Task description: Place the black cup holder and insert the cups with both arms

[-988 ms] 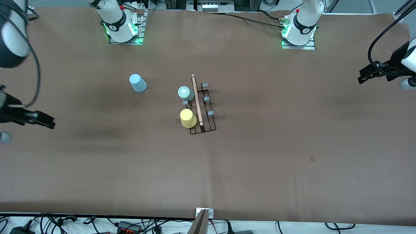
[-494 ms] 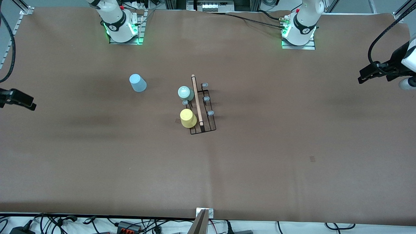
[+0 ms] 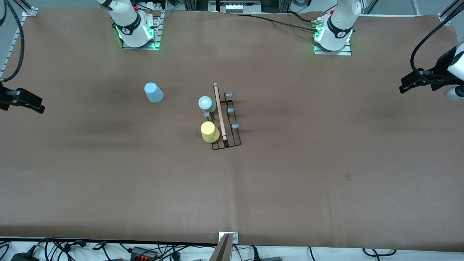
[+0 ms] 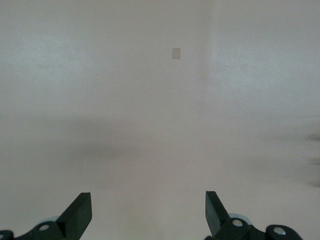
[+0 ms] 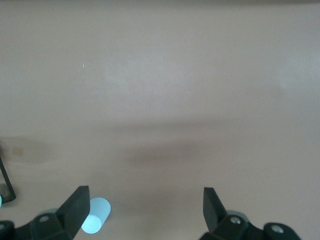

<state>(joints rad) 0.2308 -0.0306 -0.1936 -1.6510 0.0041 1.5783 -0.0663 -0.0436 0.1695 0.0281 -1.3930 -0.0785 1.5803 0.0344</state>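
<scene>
The black cup holder (image 3: pixel 227 123) stands mid-table with its wooden rod (image 3: pixel 219 110) on top. A pale green cup (image 3: pixel 207 104) and a yellow cup (image 3: pixel 210 132) sit upside down on the holder's side toward the right arm's end. The light blue cup (image 3: pixel 153 92) stands alone on the table, closer to the right arm's end. My right gripper (image 3: pixel 34 103) hangs open and empty over the right arm's end of the table. In its wrist view (image 5: pixel 145 207) the blue cup (image 5: pixel 95 216) lies far below. My left gripper (image 3: pixel 407 84) waits open over the left arm's end, above bare table (image 4: pixel 147 210).
Brown paper covers the table (image 3: pixel 290 181). A small tape patch (image 3: pixel 348 177) lies toward the left arm's end and shows in the left wrist view (image 4: pixel 176 53). Cables and a bracket (image 3: pixel 228 237) line the edge nearest the front camera.
The right arm has swung back toward its own end of the table, and its gripper now sits higher in the front view. The left arm and the cups have not moved.
</scene>
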